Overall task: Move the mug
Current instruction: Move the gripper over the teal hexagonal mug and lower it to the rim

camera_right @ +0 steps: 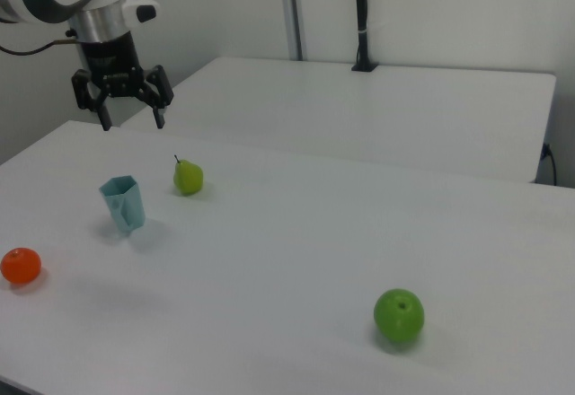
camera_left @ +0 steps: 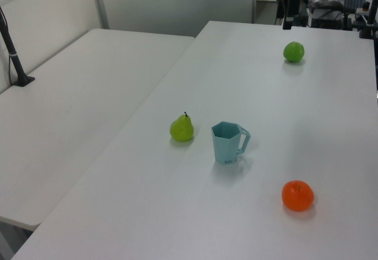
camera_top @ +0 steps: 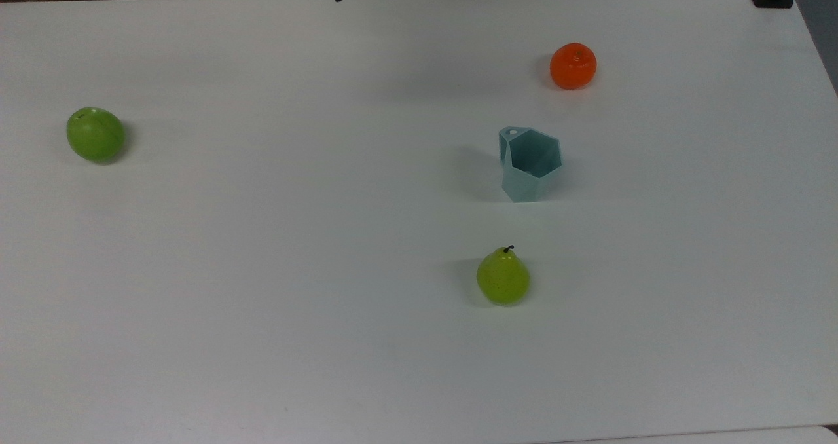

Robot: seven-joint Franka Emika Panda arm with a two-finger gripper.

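The white table (camera_top: 275,247) fills the top view, a second pale table (camera_left: 77,94) butted against its edge in the left view. Up above it in the right view is the arm (camera_right: 72,0), white shell and dark wrist, hanging at the right view's upper left with nothing under it but bare tabletop. The gripper (camera_right: 133,122) points straight down, jaws spread wide, empty, well clear of the surface and well apart from everything on it.

And there's the mug (camera_top: 529,164), pale teal-blue and faceted, standing upright on the table right of centre in the top view, open mouth up, its small angular handle turned toward the far edge. In the left view the mug (camera_left: 228,143) sits mid-table with the handle poking to the left view's right; in the right view the mug (camera_right: 123,204) stands below the gripper.

The green apple (camera_top: 95,134) is off alone at the top view's left. The orange (camera_top: 573,65) lies beyond the mug, near the far edge. The pear (camera_top: 502,277) stands nearer the camera, stem up, so the mug sits between orange and pear, touching neither.
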